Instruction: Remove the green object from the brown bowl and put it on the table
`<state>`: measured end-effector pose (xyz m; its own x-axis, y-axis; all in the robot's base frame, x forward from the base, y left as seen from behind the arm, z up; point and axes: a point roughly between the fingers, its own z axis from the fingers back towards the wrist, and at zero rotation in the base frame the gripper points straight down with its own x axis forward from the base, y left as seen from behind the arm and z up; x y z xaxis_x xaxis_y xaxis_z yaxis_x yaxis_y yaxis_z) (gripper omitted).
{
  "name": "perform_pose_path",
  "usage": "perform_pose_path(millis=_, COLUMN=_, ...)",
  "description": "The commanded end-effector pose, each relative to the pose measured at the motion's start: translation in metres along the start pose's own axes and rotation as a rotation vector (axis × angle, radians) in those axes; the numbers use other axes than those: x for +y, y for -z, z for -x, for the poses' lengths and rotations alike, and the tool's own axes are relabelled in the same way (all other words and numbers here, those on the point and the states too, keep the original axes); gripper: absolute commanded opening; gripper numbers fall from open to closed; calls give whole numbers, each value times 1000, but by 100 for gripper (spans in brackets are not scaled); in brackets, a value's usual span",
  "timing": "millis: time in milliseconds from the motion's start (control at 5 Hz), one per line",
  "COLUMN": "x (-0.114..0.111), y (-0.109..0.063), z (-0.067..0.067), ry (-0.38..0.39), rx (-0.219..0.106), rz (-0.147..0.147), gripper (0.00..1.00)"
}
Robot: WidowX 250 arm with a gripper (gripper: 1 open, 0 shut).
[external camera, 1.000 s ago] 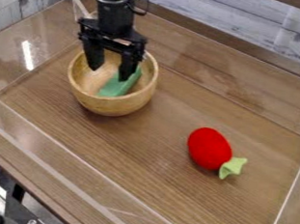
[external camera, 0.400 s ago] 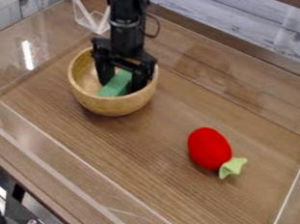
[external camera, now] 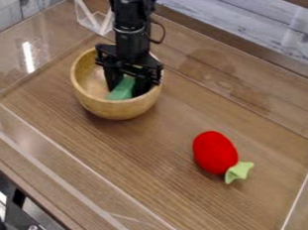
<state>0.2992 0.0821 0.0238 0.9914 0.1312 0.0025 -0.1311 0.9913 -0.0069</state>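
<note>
The bowl (external camera: 115, 108) sits at the left of the bench (external camera: 164, 167), with the green block (external camera: 120, 89) inside it, partly hidden under the pincer (external camera: 125, 77). The pincer's tips look apart, down in the bowl with the block between them; whether they grip it I cannot tell. Best to check the hold, then lift straight up past the rim before moving right, stopping short of the red toy (external camera: 215, 152).

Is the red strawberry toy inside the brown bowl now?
No, the red strawberry toy lies on the tabletop, apart from the brown bowl.
</note>
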Motion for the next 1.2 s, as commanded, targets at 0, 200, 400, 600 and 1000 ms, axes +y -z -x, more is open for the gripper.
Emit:
perform_pose_path(millis=0, x=4, y=-2, z=5, ry=26, rx=-3, rz=4, gripper=0)
perform_pose_path(millis=200, x=10, y=-5, z=11, ry=39, rx=0, rz=11, gripper=0)
perform_pose_path(millis=400, x=22, y=-15, z=14, ry=57, rx=5, rz=14, gripper=0)
perform_pose_path(millis=600, x=33, y=-24, z=16, ry=64, rx=12, rz=21, gripper=0)
perform_pose_path(millis=1000, x=33, y=-48, z=18, ry=71, rx=-37, rz=48, gripper=0)
